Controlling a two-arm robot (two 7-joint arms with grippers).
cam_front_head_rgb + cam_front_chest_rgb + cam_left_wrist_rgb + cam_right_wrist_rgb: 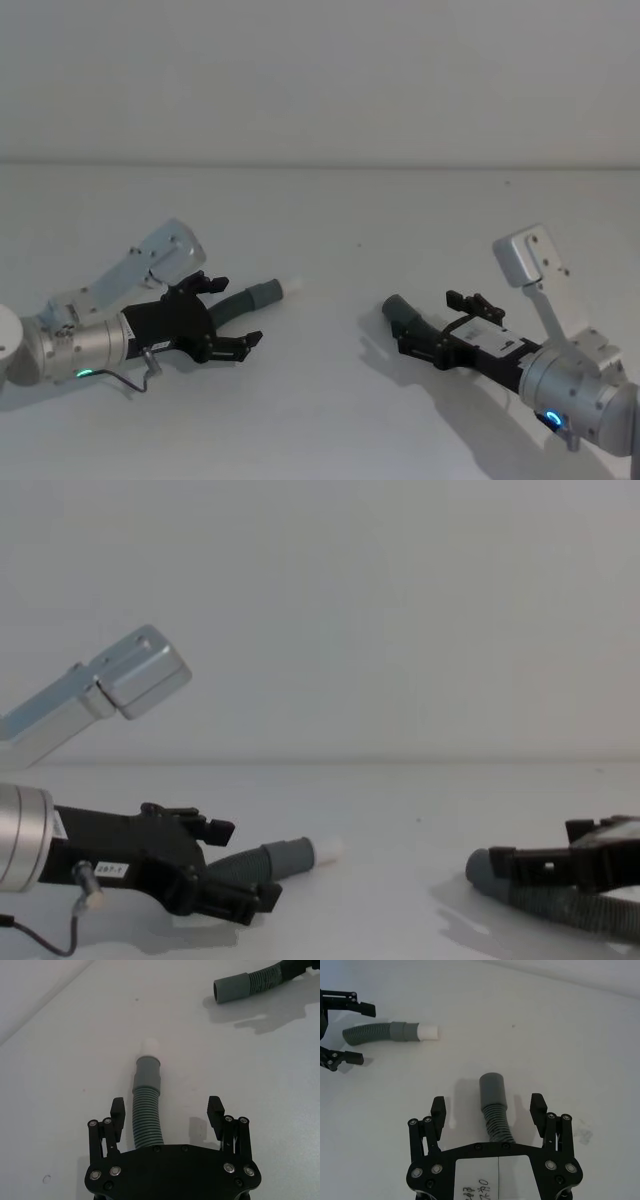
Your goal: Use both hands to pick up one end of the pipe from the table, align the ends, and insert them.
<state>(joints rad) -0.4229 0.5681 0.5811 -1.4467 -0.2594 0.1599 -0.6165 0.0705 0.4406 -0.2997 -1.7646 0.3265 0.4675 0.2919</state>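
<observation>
Tabletop [320, 220], white, matte and flat, spreads across the whole scene and meets a plain pale wall [320, 80] behind it.

Two silver-grey metal arms reach in low over it, one from each side, each ending in a black plastic gripper with jointed fingers. The left gripper [238, 312] sits on the robot's left and the right gripper [428, 322] on its right, well apart from one another. Both have their fingers spread wide, and each straddles a stretch of hose without pinching it. In the left wrist view the left gripper [166, 1106] shows the hose running between its two fingertips, nearer one of them. The right wrist view shows the right gripper [488, 1104] with the hose about midway in the gap.

The pipe [147, 1120] is a dark grey flexible hose, ribbed along its length, and it is in two separate pieces. One end of each sticks out forward.

The left end is a smooth grey cylindrical cuff [268, 291] with a narrower white tip [150, 1046]. Its long axis points away from the robot and toward its right. The right end is a plain grey cuff [403, 312], open-mouthed, pointing away and toward the robot's left. The two ends face loosely toward each other, with bare table between them. Both lie low at the surface, though whether the plain cuff touches it cannot be told.
</observation>
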